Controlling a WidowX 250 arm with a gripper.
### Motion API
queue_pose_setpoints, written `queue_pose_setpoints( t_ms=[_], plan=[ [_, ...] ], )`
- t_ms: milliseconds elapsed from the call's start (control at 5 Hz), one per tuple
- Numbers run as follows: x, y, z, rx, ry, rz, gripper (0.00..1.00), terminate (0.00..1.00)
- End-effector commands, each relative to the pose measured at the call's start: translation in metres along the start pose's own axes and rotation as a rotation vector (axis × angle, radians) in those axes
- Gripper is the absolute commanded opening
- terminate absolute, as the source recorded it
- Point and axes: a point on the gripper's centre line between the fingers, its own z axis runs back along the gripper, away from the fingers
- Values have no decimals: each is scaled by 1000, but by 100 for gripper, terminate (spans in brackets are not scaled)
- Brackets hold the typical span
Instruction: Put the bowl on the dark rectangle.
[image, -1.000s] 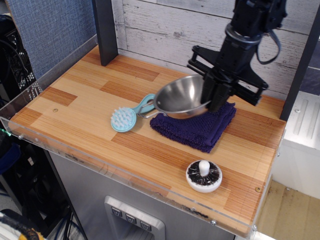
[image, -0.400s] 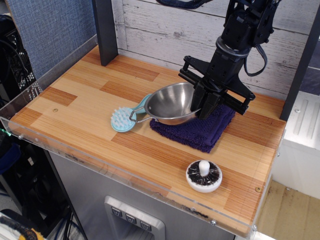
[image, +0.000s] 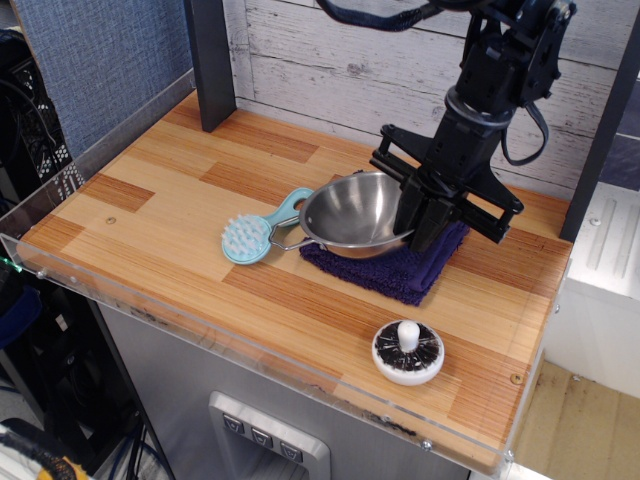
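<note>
The shiny steel bowl (image: 352, 213) rests on the dark purple terry towel (image: 398, 268), its left part hanging past the towel's left edge, with a wire handle sticking out to the left. My black gripper (image: 418, 222) comes down from the upper right and is shut on the bowl's right rim, one finger inside the bowl and one outside. The towel's far part is hidden behind the bowl and gripper.
A light blue brush (image: 258, 231) lies just left of the bowl, near its handle. A white-and-black round knobbed object (image: 407, 352) sits near the front edge. A dark upright post (image: 211, 62) stands at the back left. A clear acrylic lip (image: 200, 322) edges the wooden table.
The bowl was held tilted above the towel, swung left and down, and now sits level and lower on the towel. The gripper came down with it, still clamped on the rim.
</note>
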Motion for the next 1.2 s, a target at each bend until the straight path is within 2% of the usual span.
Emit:
queue_pose_setpoints(
  t_ms=[0, 200, 600, 1000],
  plan=[
    [-3, 0, 3, -48, -39, -13, 0, 0],
    [-6, 6, 7, -100, -65, 17, 100, 0],
    [-15, 25, 29, -167, -152, 30, 100, 0],
    [-29, 52, 70, -238, -275, 87, 100, 0]
  ],
)
